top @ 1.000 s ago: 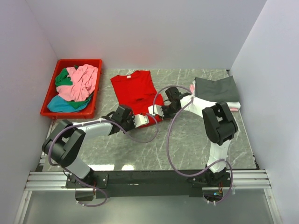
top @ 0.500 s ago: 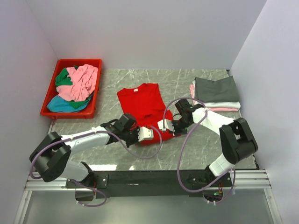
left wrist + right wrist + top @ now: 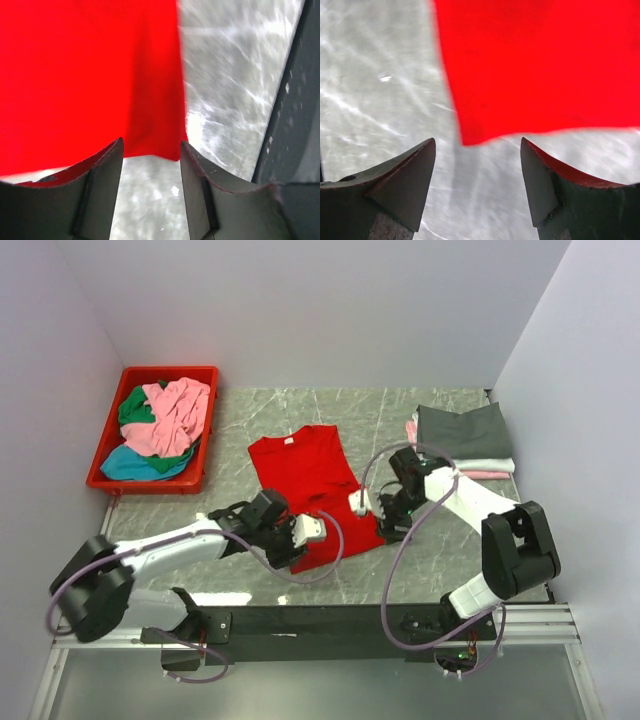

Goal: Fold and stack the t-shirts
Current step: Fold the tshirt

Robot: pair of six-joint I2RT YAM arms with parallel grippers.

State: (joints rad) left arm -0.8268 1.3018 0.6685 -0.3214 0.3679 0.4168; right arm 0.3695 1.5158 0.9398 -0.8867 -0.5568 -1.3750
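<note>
Red t-shirt (image 3: 308, 475) lies flat, mid-table (image 3: 235, 440).
Left gripper (image 3: 150, 150) and right gripper (image 3: 477, 145) both spread, empty, at its near hem corners. Folded stack (image 3: 462, 432) far right.

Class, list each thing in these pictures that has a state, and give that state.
Red t-shirt: spread flat on the table, not gripped.
Shirts in the bin: crumpled, unfolded.
Stack at right: folded, dark grey on top.
Left hand: open, empty.
Right hand: open, empty.
</note>
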